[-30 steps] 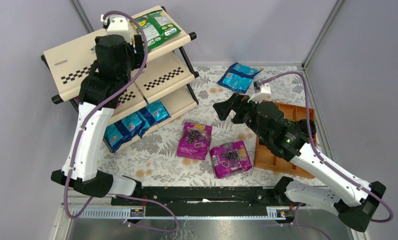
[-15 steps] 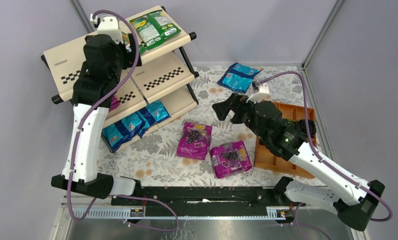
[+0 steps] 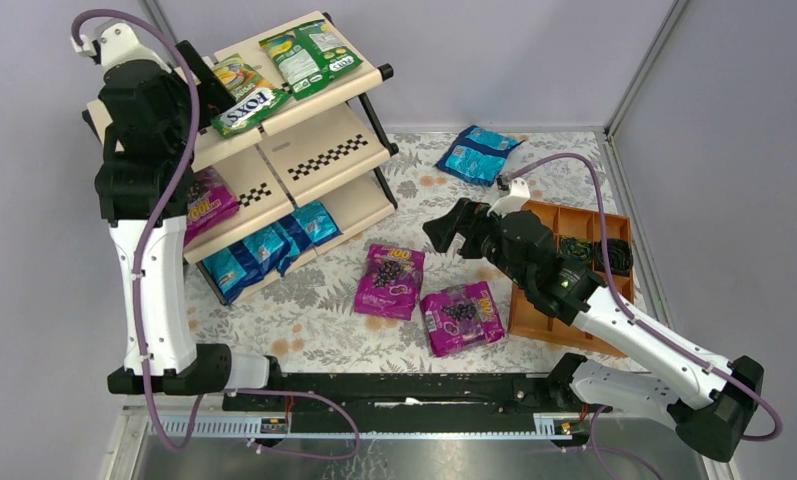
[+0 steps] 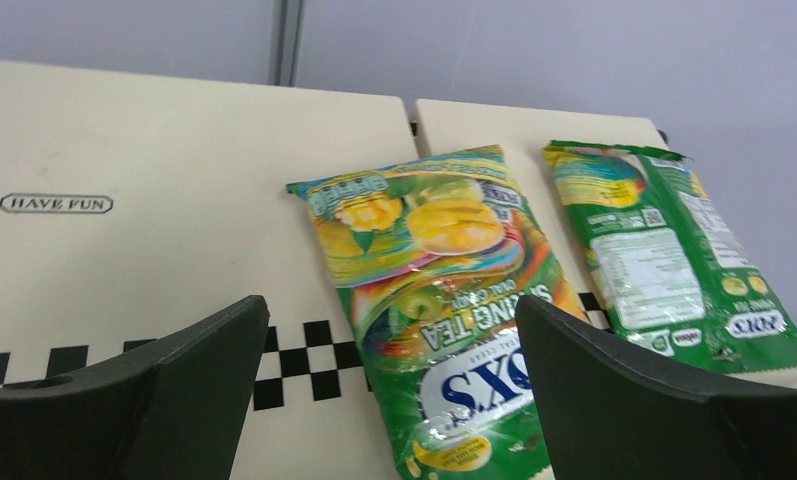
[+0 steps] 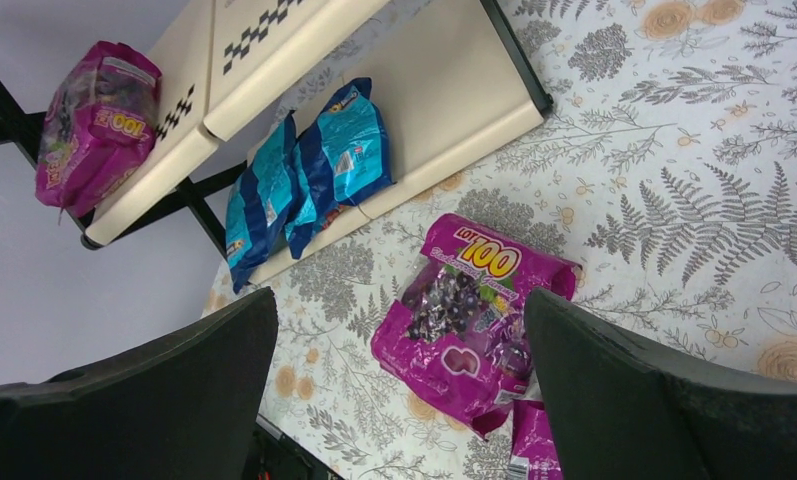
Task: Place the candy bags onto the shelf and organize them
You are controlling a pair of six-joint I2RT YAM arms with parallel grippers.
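Note:
The shelf (image 3: 324, 150) stands at the back left. Two green FOX'S candy bags (image 3: 244, 102) (image 3: 309, 58) lie on its top board. A magenta bag (image 3: 206, 202) lies on the middle tier and blue bags (image 3: 274, 245) on the bottom tier. My left gripper (image 3: 196, 72) is open and empty just left of the nearer green bag (image 4: 434, 300). Two magenta bags (image 3: 389, 280) (image 3: 462, 317) and a blue bag (image 3: 477, 153) lie on the table. My right gripper (image 3: 444, 225) is open and empty, above the left-hand magenta bag (image 5: 469, 320).
An orange-brown compartment tray (image 3: 539, 315) holding black coiled items sits at the right, under the right arm. The flowered tablecloth (image 3: 314, 310) covers the table. Grey walls close in the back and sides.
My left gripper has drawn back to the left off the top board, leaving the FOX'S bag lying there. The magenta bag on the middle tier now shows. The right gripper shifted slightly.

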